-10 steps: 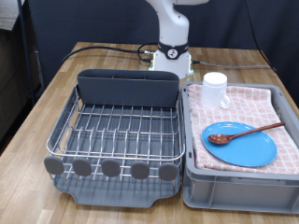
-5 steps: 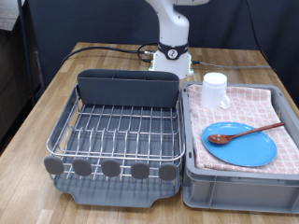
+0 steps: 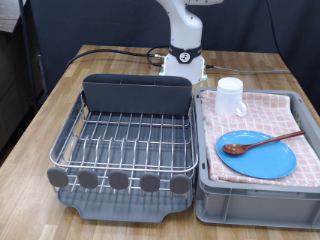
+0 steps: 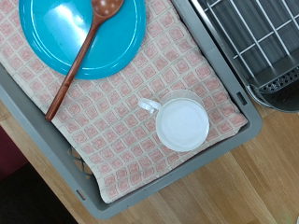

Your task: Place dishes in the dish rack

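A bright-blue plate (image 3: 258,155) lies on pink checked cloth in the grey bin, with a reddish-brown wooden spoon (image 3: 265,141) resting across it. A small white mug (image 3: 231,97) stands upside down at the bin's far end. The dish rack (image 3: 125,142), silver wire in a dark grey tray, sits at the exterior view's left and holds nothing. The wrist view looks down on the plate (image 4: 84,33), the spoon (image 4: 82,56), the mug (image 4: 180,122) and a corner of the rack (image 4: 257,42). The gripper's fingers show in no view; only the arm's base (image 3: 184,40) is visible.
The grey bin (image 3: 250,196) with the pink checked cloth (image 3: 270,108) stands against the rack's side on the exterior view's right. Black cables (image 3: 110,50) run over the wooden table (image 3: 40,120) behind the rack.
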`<state>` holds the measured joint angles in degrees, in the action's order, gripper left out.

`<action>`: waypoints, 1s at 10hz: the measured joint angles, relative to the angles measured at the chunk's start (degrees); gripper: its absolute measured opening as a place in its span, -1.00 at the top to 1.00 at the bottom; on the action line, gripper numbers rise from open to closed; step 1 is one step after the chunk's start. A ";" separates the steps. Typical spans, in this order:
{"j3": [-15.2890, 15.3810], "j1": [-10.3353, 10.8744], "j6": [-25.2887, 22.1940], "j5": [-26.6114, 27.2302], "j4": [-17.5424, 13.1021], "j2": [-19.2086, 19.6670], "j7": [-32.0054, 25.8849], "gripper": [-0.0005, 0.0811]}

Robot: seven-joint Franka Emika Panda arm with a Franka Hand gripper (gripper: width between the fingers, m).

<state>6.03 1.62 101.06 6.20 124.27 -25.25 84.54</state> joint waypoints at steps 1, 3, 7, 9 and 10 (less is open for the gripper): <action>0.37 0.12 0.39 -0.11 0.23 0.00 -0.55 -0.98; 2.24 0.40 0.65 -0.16 0.44 0.03 -0.14 -0.98; 7.31 0.48 1.78 -1.15 0.33 0.46 5.06 -0.98; 8.78 0.45 4.91 -2.81 0.37 1.29 6.77 -0.98; 9.29 0.39 7.91 -3.58 0.65 1.75 8.03 -0.98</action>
<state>15.32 2.01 108.97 2.62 124.93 -23.50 92.57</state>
